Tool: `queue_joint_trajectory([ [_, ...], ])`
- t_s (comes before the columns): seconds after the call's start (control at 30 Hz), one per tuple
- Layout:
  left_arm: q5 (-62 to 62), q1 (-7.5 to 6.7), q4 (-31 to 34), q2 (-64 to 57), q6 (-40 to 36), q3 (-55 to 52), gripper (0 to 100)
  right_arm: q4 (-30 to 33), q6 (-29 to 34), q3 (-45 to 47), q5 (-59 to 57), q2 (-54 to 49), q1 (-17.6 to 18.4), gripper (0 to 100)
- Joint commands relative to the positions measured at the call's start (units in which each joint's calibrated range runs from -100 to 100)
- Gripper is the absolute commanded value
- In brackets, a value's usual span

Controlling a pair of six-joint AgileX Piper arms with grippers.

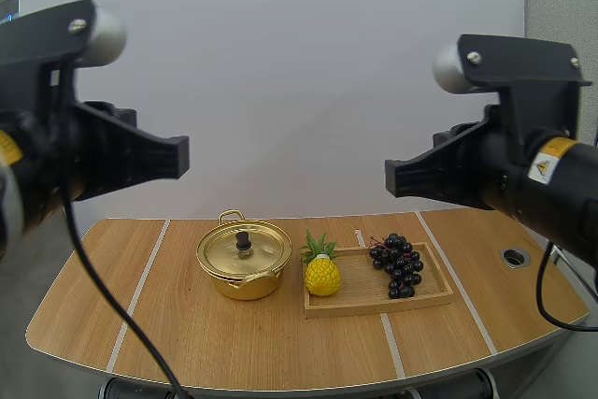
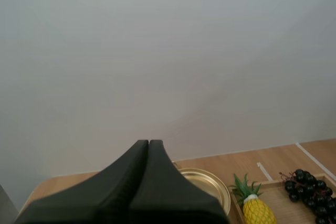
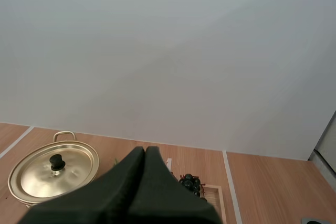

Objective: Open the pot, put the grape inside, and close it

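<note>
A gold pot (image 1: pixel 244 260) with its lid (image 1: pixel 244 248) on and a black knob (image 1: pixel 243 241) stands on the wooden table. To its right a wooden tray (image 1: pixel 425 298) holds a bunch of dark grapes (image 1: pixel 397 264) and a toy pineapple (image 1: pixel 321 271). My left gripper (image 2: pixel 148 143) is shut, raised high above the table and well short of the pot (image 2: pixel 207 183). My right gripper (image 3: pixel 145 150) is shut too, held high, with the pot (image 3: pixel 52 170) off to one side and the grapes (image 3: pixel 190 184) well below and beyond its tips.
The table (image 1: pixel 121 334) is marked with white lines and has a round hole (image 1: pixel 515 256) at the far right. Both arms hang large at the sides of the high view, well above the tabletop. The pineapple (image 2: pixel 255 208) stands between pot and grapes (image 2: pixel 310 192).
</note>
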State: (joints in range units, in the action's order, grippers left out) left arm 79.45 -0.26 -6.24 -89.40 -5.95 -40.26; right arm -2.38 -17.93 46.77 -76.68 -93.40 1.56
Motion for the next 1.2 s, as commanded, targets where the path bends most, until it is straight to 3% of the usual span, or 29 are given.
queue_joint_trajectory([
  [0.0,-2.5,0.03,-0.9,12.7,0.1,0.1,0,0.6,-0.3,-0.4,-0.5,8.8,0.2,0],
  [0.53,-5.9,0.03,-5.6,34.7,4.1,0.1,0,0.6,-0.3,-0.4,-0.5,28.2,0.2,0],
  [0.97,-5.3,0.03,-5.6,40.6,4.6,0.1,2,0.6,-0.3,-0.4,-0.5,31.9,0.2,2],
  [1.0,-4.8,0.03,-5.6,40.8,4.6,0.1,5,0.6,-0.3,-0.4,-0.5,31.9,0.2,10],
  [1.07,-4.7,0.03,-5.6,41.0,4.6,0.1,20,0.6,-0.3,-0.4,-0.5,31.9,0.2,39],
  [1.1,-4.7,0.03,-5.6,41.1,4.6,0.1,29,0.6,-0.3,-0.4,-0.5,31.9,0.2,57],
  [1.13,-4.7,0.03,-5.6,41.1,4.6,0.1,41,0.6,-0.3,-0.4,-0.5,31.9,0.2,68],
  [1.17,-4.7,0.03,-5.6,41.1,4.6,0.1,58,0.6,-0.3,-0.4,-0.5,31.9,0.2,83],
])
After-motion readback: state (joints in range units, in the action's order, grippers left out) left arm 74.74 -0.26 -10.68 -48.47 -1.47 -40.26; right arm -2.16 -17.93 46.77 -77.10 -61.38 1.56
